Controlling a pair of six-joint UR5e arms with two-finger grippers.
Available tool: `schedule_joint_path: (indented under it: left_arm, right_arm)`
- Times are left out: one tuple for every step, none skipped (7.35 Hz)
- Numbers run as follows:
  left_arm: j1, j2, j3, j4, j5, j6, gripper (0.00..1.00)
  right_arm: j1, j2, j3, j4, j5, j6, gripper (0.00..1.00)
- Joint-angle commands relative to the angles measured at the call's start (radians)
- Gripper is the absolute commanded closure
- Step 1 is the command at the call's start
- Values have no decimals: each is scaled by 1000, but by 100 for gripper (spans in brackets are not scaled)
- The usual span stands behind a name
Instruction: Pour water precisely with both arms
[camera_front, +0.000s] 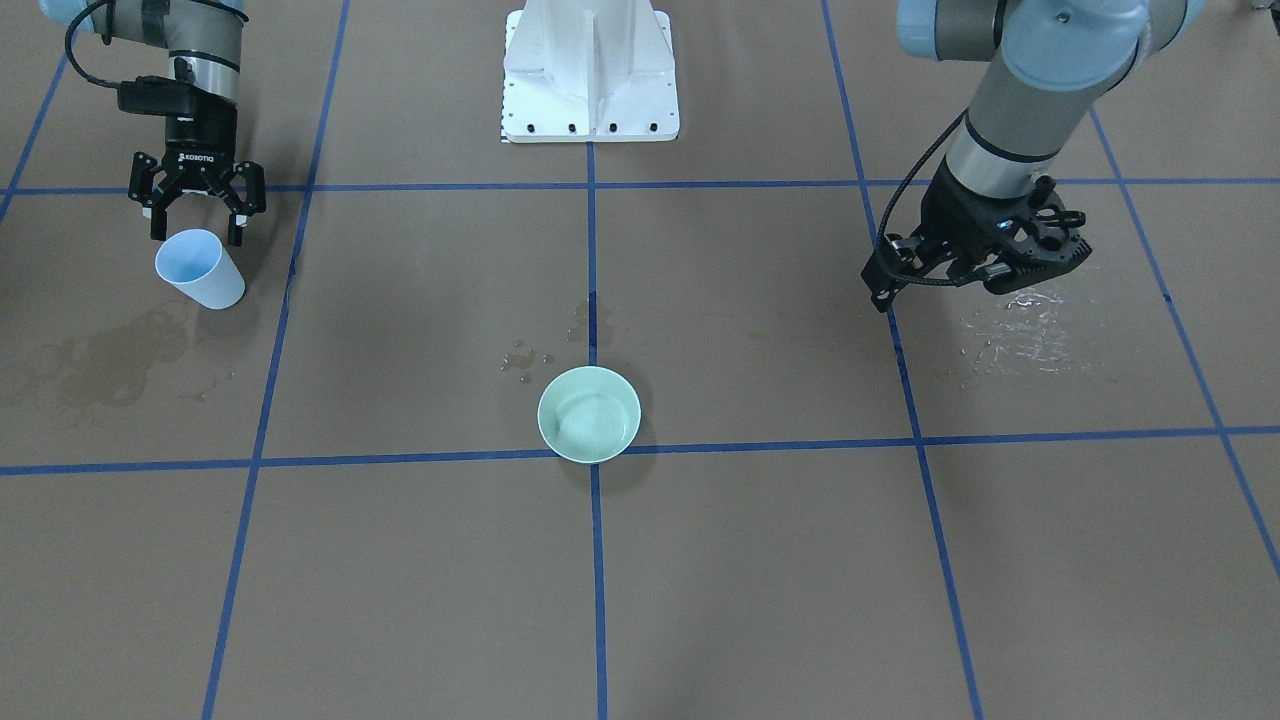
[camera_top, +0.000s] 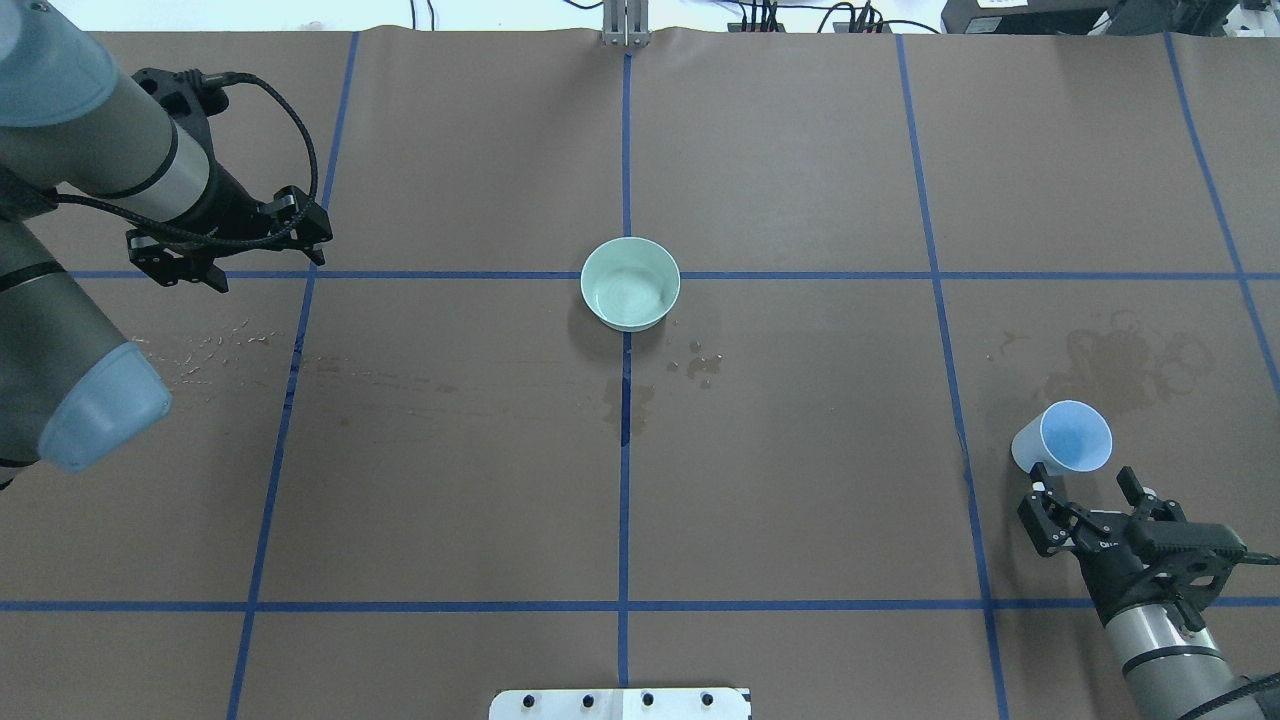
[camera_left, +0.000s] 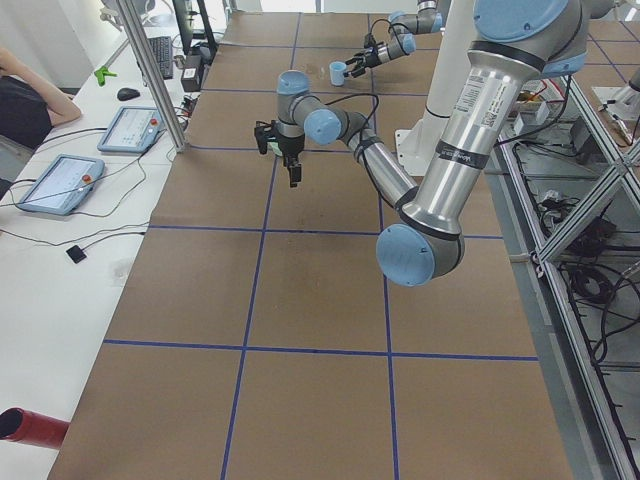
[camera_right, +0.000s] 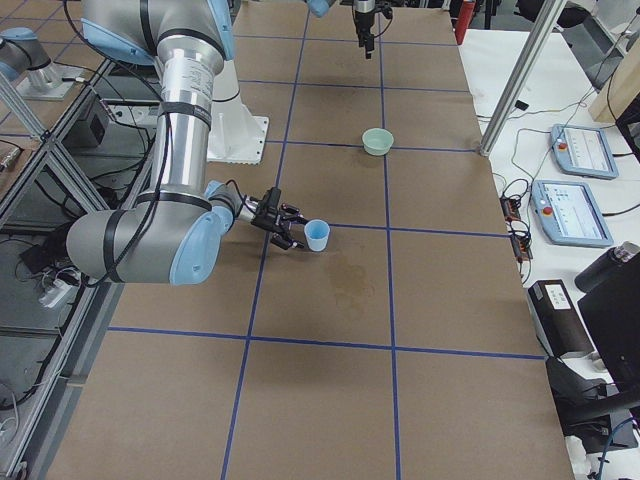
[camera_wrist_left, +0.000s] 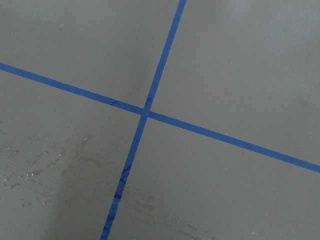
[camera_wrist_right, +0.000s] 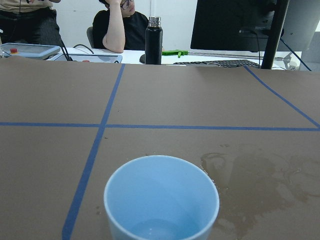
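the right gripper (camera_top: 1088, 492) stood wide open just short of the blue cup (camera_top: 1066, 440), its fingers not yet around the wall. the cup sat upright at 4 o'clock from the green bowl (camera_top: 630, 284) in the overhead view, with the water (camera_wrist_right: 150, 231) a shallow pool in its bottom. the step looked like the grasp. to do it well, the gripper should slide forward until the fingers straddle the cup at mid-height, then close softly (a thin wall would probably buckle). after that the cup wants a level lift, since so little water leaves no margin for slop.

the left gripper (camera_left: 296, 176) hung at 9 o'clock from the bowl, holding nothing; it was wide open.

the table (camera_top: 800, 520) wore brown paper ruled with blue tape (camera_top: 624, 500). wet glints (camera_front: 1020, 330) lay under the left gripper, drops (camera_front: 520, 360) sat beside the bowl, and a dark stain (camera_front: 110, 365) spread near the cup. a white pedestal (camera_front: 590, 80) stood at the robot's side. beyond the far edge were a black bottle (camera_wrist_right: 153, 41), a monitor (camera_wrist_right: 235, 25) and a seated person (camera_wrist_right: 120, 27).
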Motion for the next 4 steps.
schedule_joint_path:
  left_arm:
    - [0, 0, 1, 0, 0, -2, 0]
    - [0, 0, 1, 0, 0, 0, 0]
    - [0, -2, 1, 0, 0, -2, 0]
    - [0, -2, 1, 0, 0, -8, 0]
  right_arm:
    - [10, 10, -4, 0, 7, -18, 1]
    - [15, 10, -4, 0, 8, -20, 1]
    - [23, 10, -9, 2, 10, -28, 1]
    - [36, 24, -9, 2, 22, -38, 1]
